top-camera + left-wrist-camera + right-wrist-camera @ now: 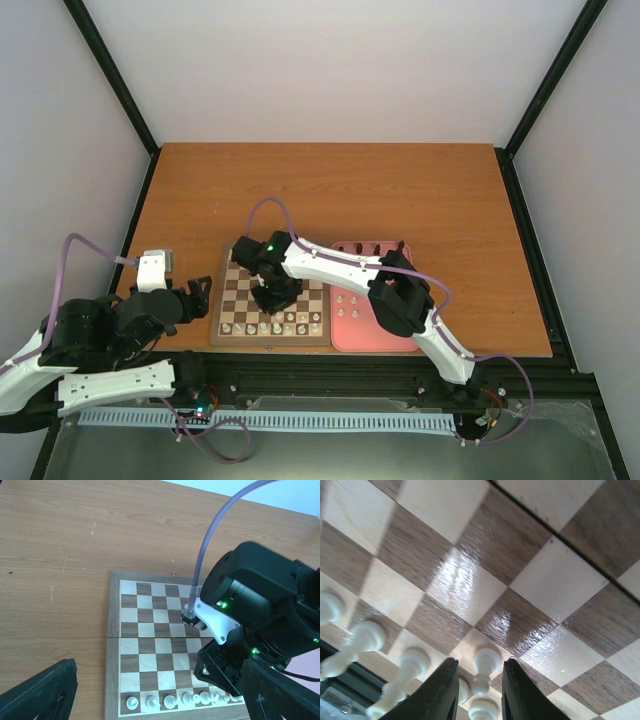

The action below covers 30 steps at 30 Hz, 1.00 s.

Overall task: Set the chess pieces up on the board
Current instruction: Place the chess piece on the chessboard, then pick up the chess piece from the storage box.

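The board [240, 285] lies at the table's near edge, with a row of white chess pieces [270, 325] along its near rank, seen also in the left wrist view [170, 701]. My right gripper [275, 300] reaches down onto the board just behind that row. In its wrist view the right gripper [481, 663] is open, with a white pawn [486, 659] standing on a square between the fingers [445, 690] and a gap on each side. My left gripper [200, 295] hovers wide open by the board's left edge, holding nothing.
A pink tray [385, 335] lies right of the board, with a few white pieces [348, 305] on it and dark pieces [370, 247] along its far edge. The right arm [250, 610] covers the board's right half in the left wrist view.
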Motion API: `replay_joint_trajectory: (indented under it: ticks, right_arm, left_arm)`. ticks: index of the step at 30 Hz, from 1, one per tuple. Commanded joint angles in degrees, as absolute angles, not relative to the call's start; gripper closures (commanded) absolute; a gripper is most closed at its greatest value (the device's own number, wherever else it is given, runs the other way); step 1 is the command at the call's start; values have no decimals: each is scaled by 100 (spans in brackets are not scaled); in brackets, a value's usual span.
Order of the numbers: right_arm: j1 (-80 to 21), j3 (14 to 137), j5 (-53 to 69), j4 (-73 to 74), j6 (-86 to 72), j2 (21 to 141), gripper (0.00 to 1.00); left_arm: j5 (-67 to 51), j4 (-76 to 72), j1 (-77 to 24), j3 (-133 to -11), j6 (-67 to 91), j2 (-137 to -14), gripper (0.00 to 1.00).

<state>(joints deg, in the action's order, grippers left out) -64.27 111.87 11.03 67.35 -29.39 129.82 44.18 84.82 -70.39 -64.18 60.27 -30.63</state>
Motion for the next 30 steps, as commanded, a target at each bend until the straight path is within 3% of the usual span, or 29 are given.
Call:
replay_joint_trajectory:
  ticks: [1, 9, 21, 30]
  right_arm:
    - [-6400, 11756, 880, 6749, -2892, 12973, 76]
    - [-6146, 12002, 504, 6952, -2938, 12582, 68]
    - [-5017, 8176, 225, 6156, -3197, 10403, 67]
    - [-4803, 7317, 263, 5713, -3086, 10345, 67]
  left_arm:
    - [4482, 8352, -7005, -6425, 5995, -3093, 0]
    - [4423, 8265, -7007, -6407, 5934, -3138, 0]
    - [4308, 8073, -7006, -6372, 5810, -3315, 0]
    - [4166, 7853, -7007, -6379, 5714, -3627, 0]
